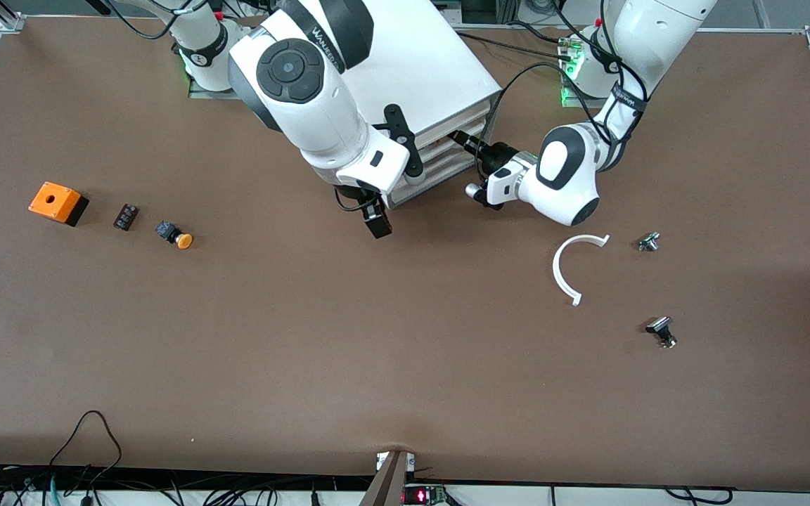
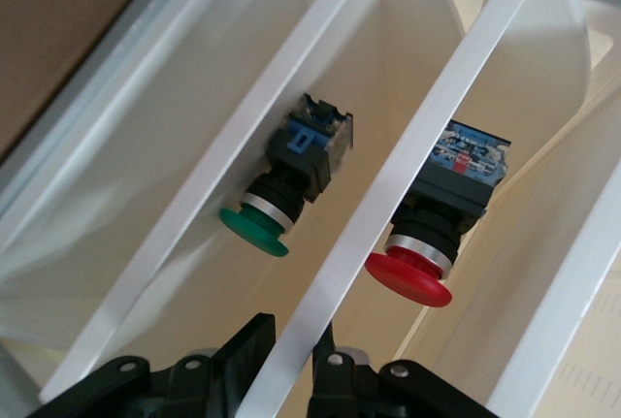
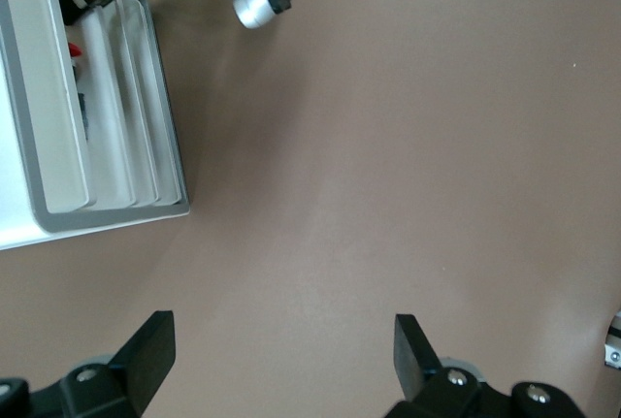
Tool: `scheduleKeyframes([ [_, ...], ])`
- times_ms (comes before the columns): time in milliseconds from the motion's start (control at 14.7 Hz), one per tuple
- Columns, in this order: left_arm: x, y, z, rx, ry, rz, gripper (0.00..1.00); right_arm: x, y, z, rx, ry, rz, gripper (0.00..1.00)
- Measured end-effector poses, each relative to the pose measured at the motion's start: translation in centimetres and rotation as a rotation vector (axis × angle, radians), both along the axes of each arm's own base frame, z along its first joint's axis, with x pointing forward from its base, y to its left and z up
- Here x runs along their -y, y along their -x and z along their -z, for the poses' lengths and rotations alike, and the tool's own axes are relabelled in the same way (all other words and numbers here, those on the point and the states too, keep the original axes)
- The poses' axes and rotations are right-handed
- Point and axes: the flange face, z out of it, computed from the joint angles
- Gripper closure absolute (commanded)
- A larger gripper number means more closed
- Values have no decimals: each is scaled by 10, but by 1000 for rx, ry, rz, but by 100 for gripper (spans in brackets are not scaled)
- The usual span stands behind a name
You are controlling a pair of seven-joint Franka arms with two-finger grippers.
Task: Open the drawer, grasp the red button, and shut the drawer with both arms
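White drawer fronts [image 2: 388, 176] crowd red button [image 2: 412, 277], bare table [image 3: 388, 176] beneath right gripper [image 3: 281, 355]

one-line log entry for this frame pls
stage: drawers shut | left gripper: at white cabinet drawer front, shut on its edge | right gripper: open over table | red-capped button: inside

left claw [image 2: 296, 360] pinched, right claw [image 3: 281, 350] (hovering) spread
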Motion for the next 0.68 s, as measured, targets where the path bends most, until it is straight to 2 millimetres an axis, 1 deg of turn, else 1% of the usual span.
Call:
scheduleKeyframes([
  [204,-28,-22,-5,32,-5,-60,100,-10,6,-2,5,-5,-15,0],
  [408,-56,-46,-10,63,-17,-120,100,-12,7,1,5,-6,-18,0],
  [543,-67,-58,-14,75,-26,-148,100,-14,7,3,6,-8,-19,0],
  [679,-73,-66,-17,81,-35,-166,100,-18,9,8,4,-8,-25,0],
])
